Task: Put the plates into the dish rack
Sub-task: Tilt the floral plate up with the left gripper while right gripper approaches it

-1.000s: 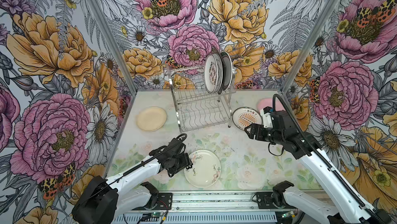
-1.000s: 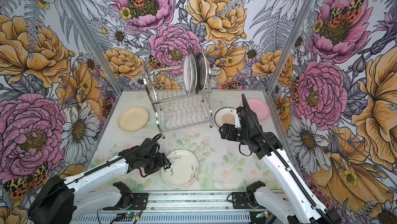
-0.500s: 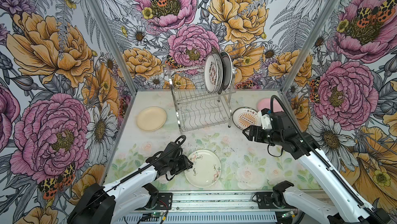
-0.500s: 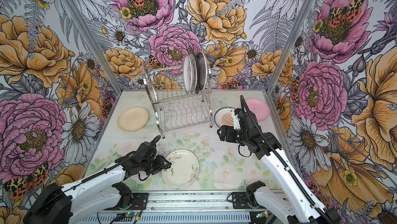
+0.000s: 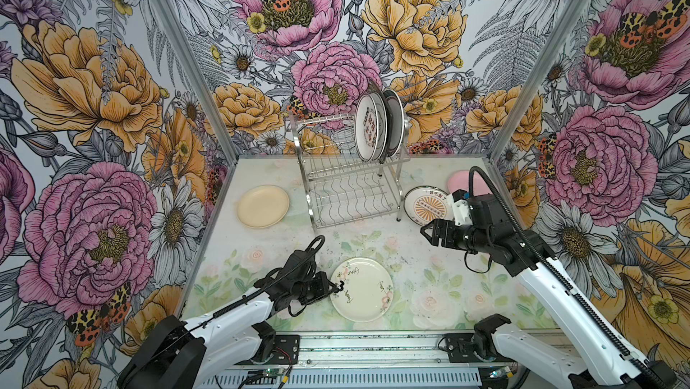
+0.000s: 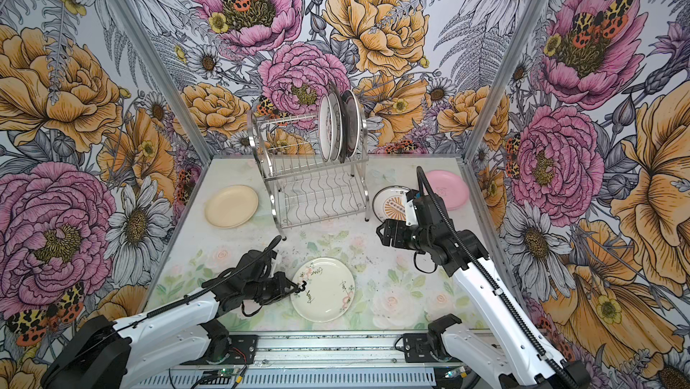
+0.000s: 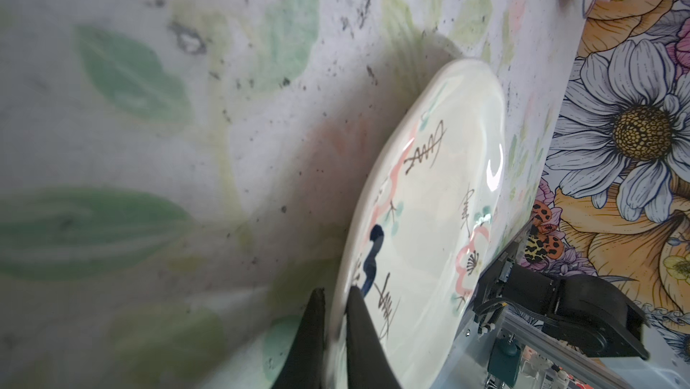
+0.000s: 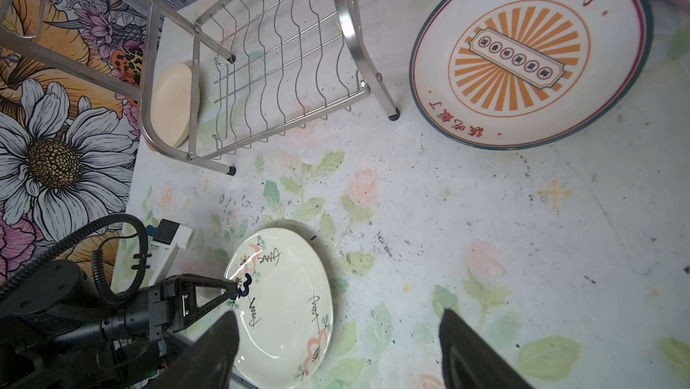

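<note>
Left fingers (image 7: 310, 338) are pinching the rim of the flowered plate (image 5: 361, 290), one above the lip and one under it, on the plate's left edge in both top views. That plate sits low in the centre of the frame and appears to lie flat on the desk (image 5: 429, 256). The right fingers (image 8: 220, 353) are spread wide with nothing between them, hovering right of centre just below the sunburst plate (image 5: 425, 206).

What the coming move turns on, as I judge it: the dish rack (image 5: 351, 196) lies straight up-frame from the gripped plate, and its free upper slots are to the left of the plates already standing there. So the plate has to be tipped on edge, face sideways like those. My left arm is plainly the nearer one.

Count: one rack, two tiers. On the desk are four plates: flowered, plain cream (image 5: 263, 206) at centre left, sunburst, and pink (image 5: 461, 183) at centre right. The racked plates (image 5: 369, 127) number at least three, packed too close to count surely.
</note>
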